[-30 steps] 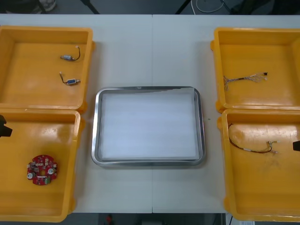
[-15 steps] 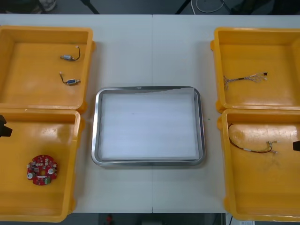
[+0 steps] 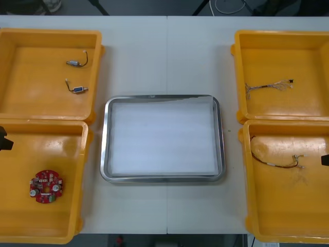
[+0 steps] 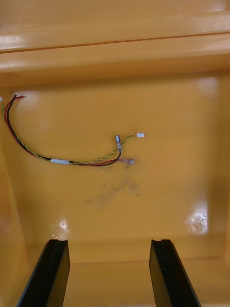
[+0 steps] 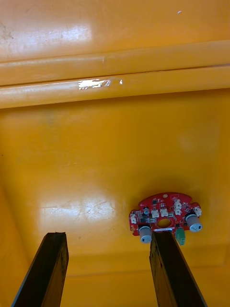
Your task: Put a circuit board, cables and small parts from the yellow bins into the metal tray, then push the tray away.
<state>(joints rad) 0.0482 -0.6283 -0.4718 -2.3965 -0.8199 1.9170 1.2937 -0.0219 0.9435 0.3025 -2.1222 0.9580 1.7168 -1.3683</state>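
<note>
A round red circuit board lies in the near left yellow bin; in the left wrist view the circuit board sits just beyond one fingertip of my open left gripper. My left gripper shows at the front view's left edge. A red and yellow cable lies in the near right yellow bin. The cable lies to the left of my open right gripper, whose tip shows at the right edge. The metal tray, white inside, holds nothing.
The far left yellow bin holds two small metal parts with short black leads. A thin twisted cable lies in the far right yellow bin. Bare table lies beyond the tray.
</note>
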